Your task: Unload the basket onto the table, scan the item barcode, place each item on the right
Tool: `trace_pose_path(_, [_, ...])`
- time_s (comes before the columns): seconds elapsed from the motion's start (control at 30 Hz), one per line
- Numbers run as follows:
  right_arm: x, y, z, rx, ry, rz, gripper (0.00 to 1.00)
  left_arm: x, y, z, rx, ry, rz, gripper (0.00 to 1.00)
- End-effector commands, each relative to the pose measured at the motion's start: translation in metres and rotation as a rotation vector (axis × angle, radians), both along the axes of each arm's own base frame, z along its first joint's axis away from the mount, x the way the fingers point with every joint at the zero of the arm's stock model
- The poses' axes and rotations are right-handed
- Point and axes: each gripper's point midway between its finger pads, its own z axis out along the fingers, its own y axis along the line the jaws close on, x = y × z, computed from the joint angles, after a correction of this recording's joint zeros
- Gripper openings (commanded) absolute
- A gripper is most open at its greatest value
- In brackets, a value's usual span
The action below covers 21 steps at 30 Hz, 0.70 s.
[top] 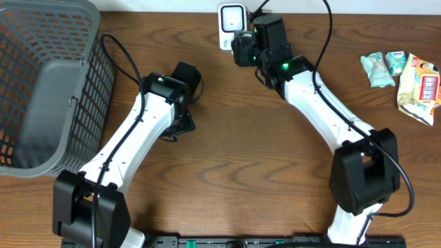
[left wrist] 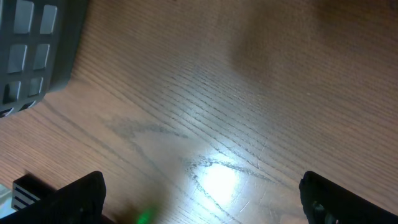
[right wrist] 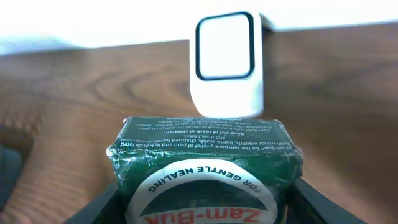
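Zam-Buk box (right wrist: 205,168) was pinched in the right gripper (right wrist: 205,214) at the table's (top: 262,158) far edge, facing the scanner (right wrist: 227,62) just beyond. Pickup looked done, presenting still under way; the read itself was unconfirmed, likely still left. The left gripper (left wrist: 199,199) had jaws spread wide, empty

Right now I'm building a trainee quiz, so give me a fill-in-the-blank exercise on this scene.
The right tool grips a green box labelled ____.
The scanner facing it is ____ in colour.
The left tool is ____, holding nothing.
Missing: Zam-Buk; white; open.
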Motion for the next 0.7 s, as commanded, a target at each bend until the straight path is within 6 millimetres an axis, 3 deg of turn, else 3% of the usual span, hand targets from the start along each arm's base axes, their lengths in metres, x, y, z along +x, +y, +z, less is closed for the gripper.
trace_pose_path(0.0, [0.022,0.004,0.005,0.001,-0.049,-0.001,0.52,-0.002,0.004,0.001,0.017,-0.003,0.01,0.98])
trace_pose_path(0.17, [0.058,0.018,0.015,-0.022,-0.119,0.027,0.53,-0.002,0.004,0.001,0.017,-0.003,0.01,0.98])
trace_pose_path(0.4, [0.113,0.031,0.008,-0.054,-0.196,0.032,0.56,-0.002,0.004,0.001,0.017,-0.003,0.01,0.98])
trace_pose_path(0.67, [0.142,0.005,0.004,-0.141,-0.289,-0.139,0.55,-0.002,0.004,0.001,0.017,-0.003,0.01,0.98])
